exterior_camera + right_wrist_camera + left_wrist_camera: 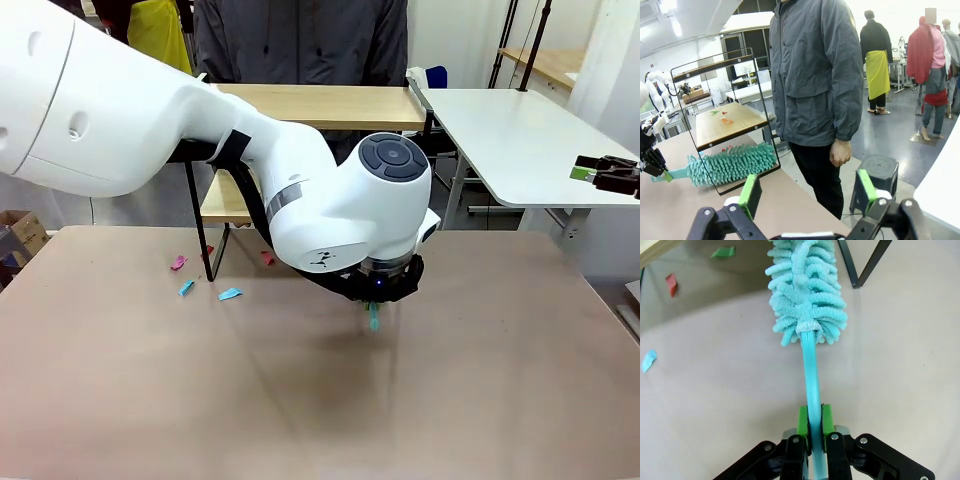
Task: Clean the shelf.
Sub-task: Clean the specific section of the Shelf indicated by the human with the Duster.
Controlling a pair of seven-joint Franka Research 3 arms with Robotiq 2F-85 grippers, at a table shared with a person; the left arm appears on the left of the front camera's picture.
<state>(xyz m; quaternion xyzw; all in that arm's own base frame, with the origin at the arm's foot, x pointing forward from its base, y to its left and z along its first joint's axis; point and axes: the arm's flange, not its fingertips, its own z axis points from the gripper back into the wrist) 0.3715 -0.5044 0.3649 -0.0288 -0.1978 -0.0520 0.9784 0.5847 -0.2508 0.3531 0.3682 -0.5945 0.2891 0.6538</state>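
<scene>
My left gripper (811, 420) is shut on the teal handle of a fluffy teal duster (807, 290), low over the brown table (320, 400). The duster's head (732, 162) reaches under the lower board of the shelf (722, 125), between its black legs (860, 265). That board carries red and green paper scraps (725, 119). In the front view the left arm hides most of the shelf (320, 105), and the left gripper (375, 300) is in the table's middle. My right gripper (808, 195) hangs open and empty, far right (605, 172).
Small pink, teal and red scraps (186, 288) lie on the table near the shelf's left leg. A person in a grey jacket (815, 75) stands right behind the shelf. A white table (510, 130) is at the back right, a black stool (880, 170) on the floor.
</scene>
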